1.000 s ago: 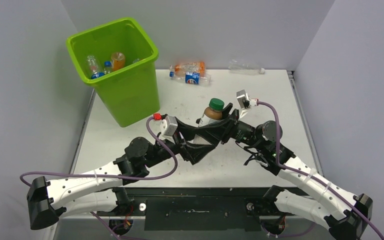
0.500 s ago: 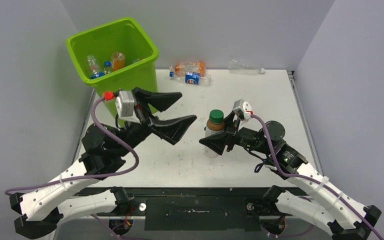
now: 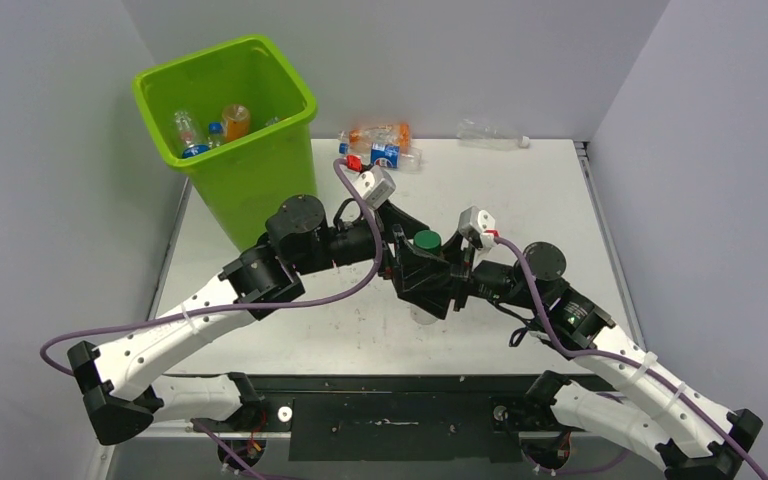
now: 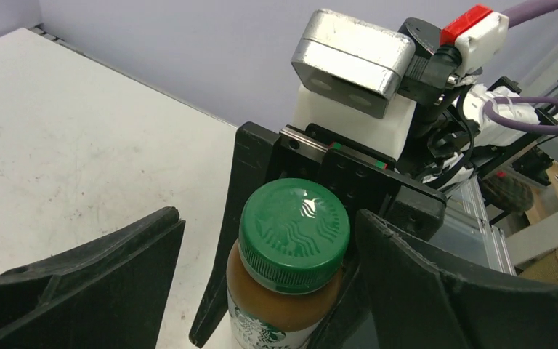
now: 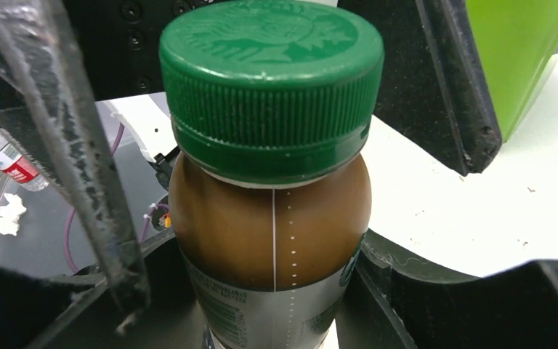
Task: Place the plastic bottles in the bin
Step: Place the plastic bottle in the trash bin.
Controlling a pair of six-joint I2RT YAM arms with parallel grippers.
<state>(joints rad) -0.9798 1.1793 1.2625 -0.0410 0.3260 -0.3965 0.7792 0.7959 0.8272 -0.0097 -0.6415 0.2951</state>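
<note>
A brown coffee bottle with a green cap (image 3: pixel 426 240) is held upright above mid-table. My right gripper (image 3: pixel 438 288) is shut on its labelled body (image 5: pixel 272 218), one finger on each side. My left gripper (image 3: pixel 410 262) is open around the cap (image 4: pixel 294 225) from the far-left side. Its right finger (image 4: pixel 436 283) is close to the cap and its left finger (image 4: pixel 102 276) stands apart. The lime-green bin (image 3: pixel 260 190) stands at the back left with a few bottles (image 3: pixel 192 135) inside. An orange-label and a Pepsi bottle (image 3: pixel 380 145) lie by the back wall, and a clear one (image 3: pixel 490 133) lies further right.
The bin's green wall (image 5: pixel 523 58) shows close behind the bottle in the right wrist view. A red-label bottle (image 5: pixel 3 156) lies at the left edge of that view. The two arms cross at mid-table, left arm over the front left.
My left gripper, raised open near the bin half a second ago, has swung right and down around the bottle's cap. My right gripper has kept hold of the bottle with little movement.
</note>
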